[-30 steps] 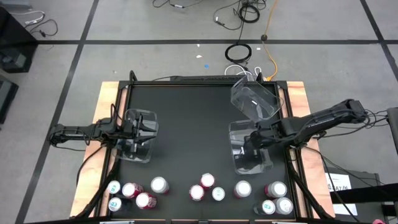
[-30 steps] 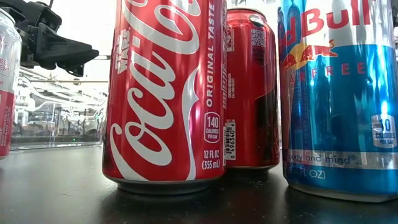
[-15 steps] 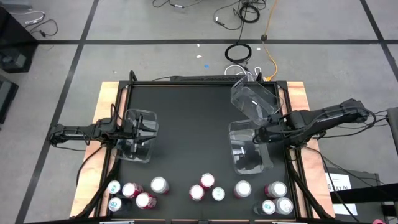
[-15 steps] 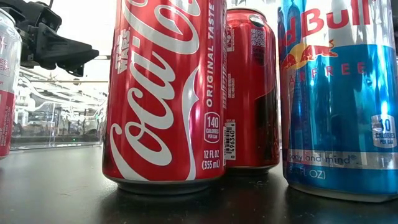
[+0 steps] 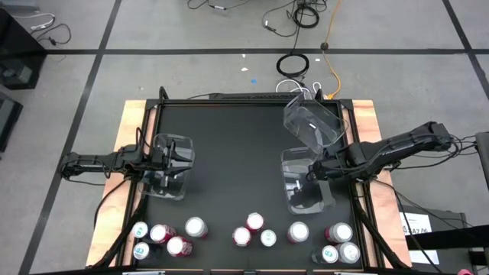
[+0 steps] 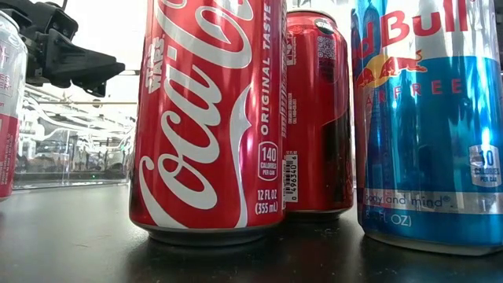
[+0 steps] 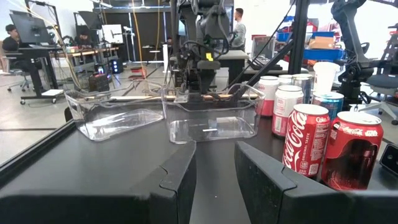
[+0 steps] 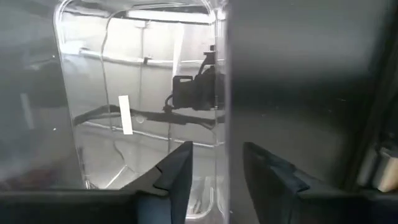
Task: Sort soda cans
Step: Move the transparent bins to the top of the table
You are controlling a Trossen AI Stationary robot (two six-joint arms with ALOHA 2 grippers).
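Observation:
Several soda cans stand in a loose row along the table's near edge, among them one near the left (image 5: pixel 195 227), one in the middle (image 5: pixel 254 221) and one near the right (image 5: pixel 339 232). The low view shows a red cola can (image 6: pixel 208 118) and a blue can (image 6: pixel 428 118) close up. My right gripper (image 5: pixel 313 173) points down over a clear bin (image 5: pixel 306 191). Its fingers (image 8: pixel 177 169) stand apart above the bin's right-hand wall (image 8: pixel 227 93). My left gripper (image 7: pixel 214 180) is open and level over another clear bin (image 5: pixel 170 172).
A third clear bin (image 5: pixel 312 122) lies tilted at the far right, just behind the one under my right gripper. The black tabletop (image 5: pixel 229 153) between the bins is bare. A raised frame (image 5: pixel 252 98) and wooden boards edge the table. People sit in the room beyond.
My right gripper drew back a little toward the table's right edge and has come back over the clear bin. The bin and the cans have kept their places.

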